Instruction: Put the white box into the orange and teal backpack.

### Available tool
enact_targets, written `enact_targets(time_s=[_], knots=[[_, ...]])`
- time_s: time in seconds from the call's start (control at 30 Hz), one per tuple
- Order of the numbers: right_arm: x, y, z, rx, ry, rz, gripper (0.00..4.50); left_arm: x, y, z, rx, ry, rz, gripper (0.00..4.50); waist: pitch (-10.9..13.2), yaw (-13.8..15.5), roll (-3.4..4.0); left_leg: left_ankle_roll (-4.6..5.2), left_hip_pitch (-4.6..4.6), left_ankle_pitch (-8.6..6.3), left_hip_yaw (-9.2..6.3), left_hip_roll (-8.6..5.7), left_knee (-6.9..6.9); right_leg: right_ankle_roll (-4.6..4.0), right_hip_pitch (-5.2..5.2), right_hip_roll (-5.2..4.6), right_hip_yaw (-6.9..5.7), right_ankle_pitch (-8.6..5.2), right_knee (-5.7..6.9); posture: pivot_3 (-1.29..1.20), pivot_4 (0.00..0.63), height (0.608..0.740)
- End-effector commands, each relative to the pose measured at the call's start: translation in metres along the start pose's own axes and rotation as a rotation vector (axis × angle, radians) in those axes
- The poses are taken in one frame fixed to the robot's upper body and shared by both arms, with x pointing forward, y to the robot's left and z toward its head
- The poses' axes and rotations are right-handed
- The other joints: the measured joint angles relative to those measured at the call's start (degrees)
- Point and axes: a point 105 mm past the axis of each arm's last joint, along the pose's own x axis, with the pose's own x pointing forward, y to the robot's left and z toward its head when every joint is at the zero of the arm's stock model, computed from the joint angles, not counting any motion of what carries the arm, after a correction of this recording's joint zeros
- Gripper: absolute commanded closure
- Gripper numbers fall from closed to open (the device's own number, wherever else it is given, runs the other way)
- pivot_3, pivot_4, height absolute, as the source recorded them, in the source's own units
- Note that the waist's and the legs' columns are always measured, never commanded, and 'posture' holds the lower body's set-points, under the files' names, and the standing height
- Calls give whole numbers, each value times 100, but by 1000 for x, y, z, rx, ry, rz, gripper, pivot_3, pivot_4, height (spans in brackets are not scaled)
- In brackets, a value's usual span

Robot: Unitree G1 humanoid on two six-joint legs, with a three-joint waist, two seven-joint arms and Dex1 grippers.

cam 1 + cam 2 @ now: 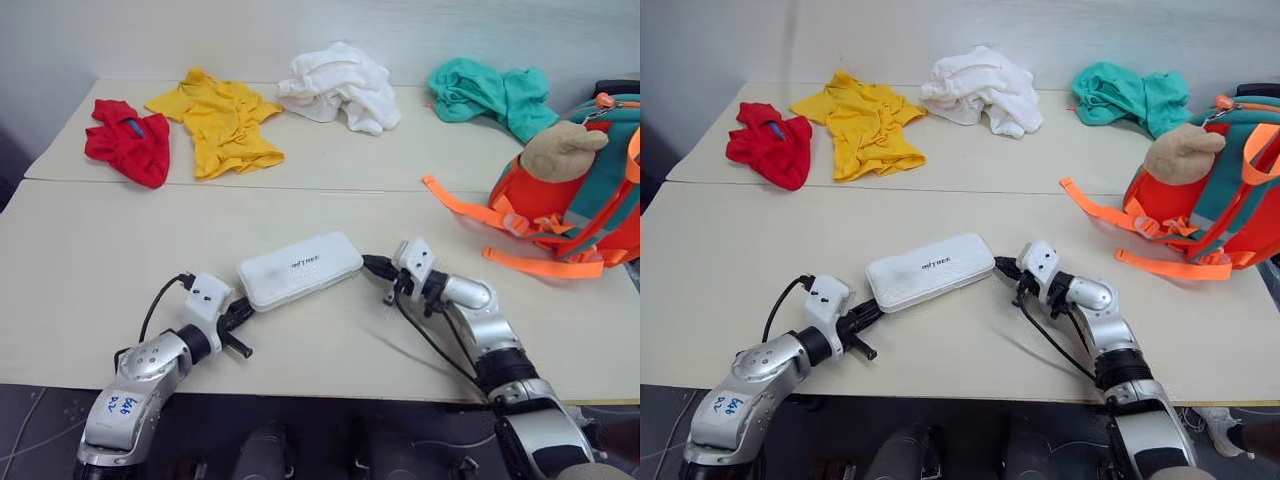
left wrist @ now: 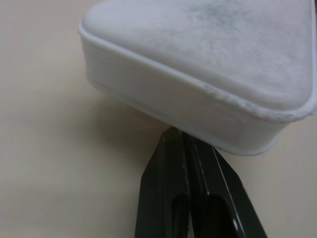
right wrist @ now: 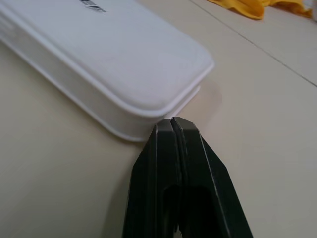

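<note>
I see a pale beige table [image 1: 90, 260] made of two tops butted together, a seam [image 1: 300, 186] running across between them; behind it stands a plain whitish wall [image 1: 300, 30]; below the near edge lies dark floor [image 1: 30, 420].

white box [image 1: 299, 270], orange and teal backpack [image 1: 590, 190], red, yellow garments

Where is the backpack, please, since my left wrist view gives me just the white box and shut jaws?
Observer: The backpack stands at the table's far right, apart from the white box.
Operator: And the right gripper?
Observer: The right gripper is shut, tips against the box's other end.
Operator: Anything else out there?
Observer: Four crumpled garments lie along the far edge: red, yellow, white, teal.
</note>
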Motion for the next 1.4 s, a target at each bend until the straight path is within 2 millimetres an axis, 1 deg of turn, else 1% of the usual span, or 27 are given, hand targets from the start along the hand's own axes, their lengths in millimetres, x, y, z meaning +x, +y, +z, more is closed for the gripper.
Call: enact_targets(time_s=[0.03, 0.17, 0.27, 0.37, 0.4, 0.47, 0.57, 0.63, 0.8, 0.97, 1.03, 1.13, 1.27, 1.4], knots=[[-13, 14, -3, 12, 30, 94, 4500, -5, 19, -6, 18, 34, 54, 4363, 0, 4, 0, 0, 3, 0, -2, 0, 0, 0, 4, -1, -1, 0, -1, 0, 150, 740], [-22, 22, -1, 9, 50, 125, 4500, -15, 29, -18, 21, 107, 56, 4363, -1, 0, 1, -4, 14, -3, -1, 0, -5, -1, 9, -3, 0, -1, -1, 0, 150, 740], [-26, 21, 1, 5, 58, 110, 4500, -35, 42, -31, 0, 177, 87, 4363, 0, -43, 1, -12, 35, -7, 6, 4, -15, -9, 18, -2, 6, -5, 0, 0, 150, 740], [-29, 11, 0, -8, 81, 52, 4500, -55, 54, -38, -10, 214, 111, 4363, 0, -54, 4, -19, 54, -11, 12, 6, -26, -19, 17, 3, 19, -13, -1, 0, 150, 740], [-29, 4, -1, -23, 95, 18, 4500, -59, 56, -36, -10, 208, 115, 4363, 1, -47, 5, -21, 58, -12, 12, 7, -29, -21, 17, 3, 21, -15, 0, 0, 150, 740], [-26, -11, -3, -52, 126, -59, 4500, -62, 59, -27, -37, 149, 119, 4363, 2, -39, 7, -22, 62, -12, 14, 7, -30, -23, 17, 3, 26, -16, -5, 0, 150, 740], [-18, -26, -6, -79, 154, -153, 4500, -54, 59, -11, -93, 43, 140, 4363, 2, -16, 7, -27, 63, -16, 17, 6, -30, -23, 13, -1, 32, -16, -1, 0, 150, 740], [-10, -30, -8, -83, 163, -179, 4500, -46, 56, -6, -121, 7, 143, 4363, 2, 6, 6, -28, 60, -16, 14, 6, -30, -24, 10, -2, 32, -16, 0, 0, 150, 740], [14, -22, -1, -74, 115, -142, 4500, -29, 40, -1, -171, -28, 104, 4363, 1, -12, 4, -25, 54, -15, 15, 3, -30, -23, 11, 0, 31, -16, 16, 0, 150, 740], [26, -13, 6, -53, 67, -80, 4500, -20, 33, 4, -219, -72, 75, 4363, 1, -40, 4, -25, 55, -14, 17, 7, -30, -23, 11, 8, 32, -16, 18, 0, 150, 740], [27, -8, 10, -47, 49, -42, 4500, -17, 31, 6, -219, -75, 62, 4363, 1, -35, 4, -25, 55, -15, 17, 7, -30, -23, 11, 8, 32, -16, 17, 0, 150, 740], [22, 1, 11, -34, 43, 20, 4500, -15, 31, 4, -217, -67, 64, 4363, 1, -18, 4, -24, 54, -15, 17, 7, -30, -23, 11, 8, 32, -16, 16, 0, 150, 740], [11, 13, 13, -18, 44, 88, 4500, -13, 32, 4, -203, -55, 56, 4363, 1, 3, 4, -23, 52, -15, 16, 6, -30, -23, 11, 7, 32, -16, 13, 0, 150, 740], [-4, 24, 15, -5, 55, 147, 4500, -9, 35, 4, -147, -29, 33, 4363, 1, 7, 4, -23, 50, -16, 14, 6, -30, -23, 12, 6, 31, -16, 7, 0, 150, 740]])
